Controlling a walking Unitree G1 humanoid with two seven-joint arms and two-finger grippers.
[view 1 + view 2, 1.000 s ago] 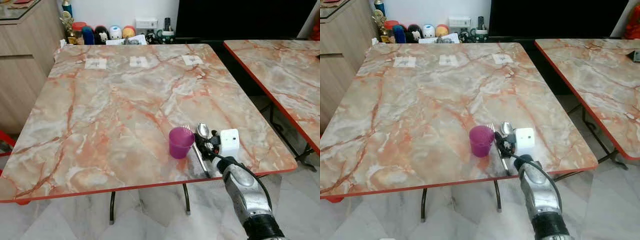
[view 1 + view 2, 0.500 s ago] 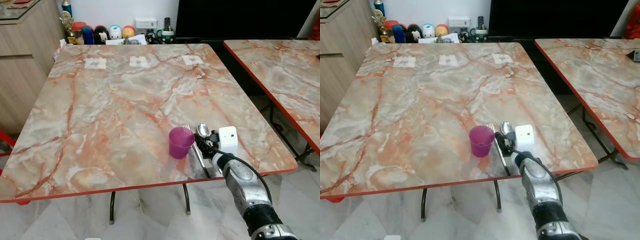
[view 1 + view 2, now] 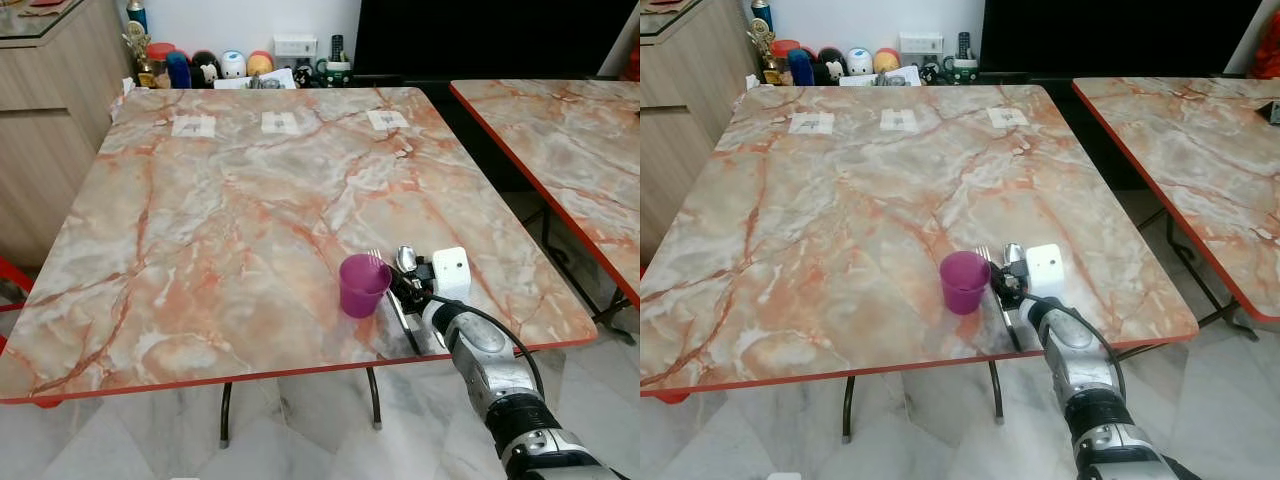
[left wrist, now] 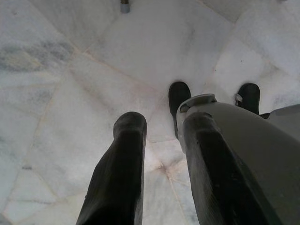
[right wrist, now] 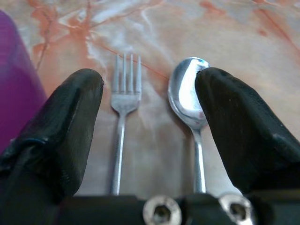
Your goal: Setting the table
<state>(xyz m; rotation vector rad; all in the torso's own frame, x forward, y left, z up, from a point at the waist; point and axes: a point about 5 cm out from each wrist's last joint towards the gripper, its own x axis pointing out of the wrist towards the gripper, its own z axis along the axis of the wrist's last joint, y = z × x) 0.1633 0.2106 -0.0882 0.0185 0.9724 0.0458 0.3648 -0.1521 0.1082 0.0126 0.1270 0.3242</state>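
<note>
Where the right end effector (image 5: 149, 112) spreads wide, it partly hides fork (image 5: 123, 117) and spoon (image 5: 188, 101) handles.

The light is bright and even, with soft glare on the marble table (image 3: 250, 200). The head views are sharp. In the right wrist view the near black fingers (image 5: 70, 126) are blurred.

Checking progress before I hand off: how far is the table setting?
Done: a purple cup, a fork and a spoon lie side by side near the table's front edge, the fork nearest the cup. In hand: nothing; the right gripper is open above the cutlery, holding neither piece. The left gripper hangs idle over the floor. Left: no plate or second setting is out yet.
</note>
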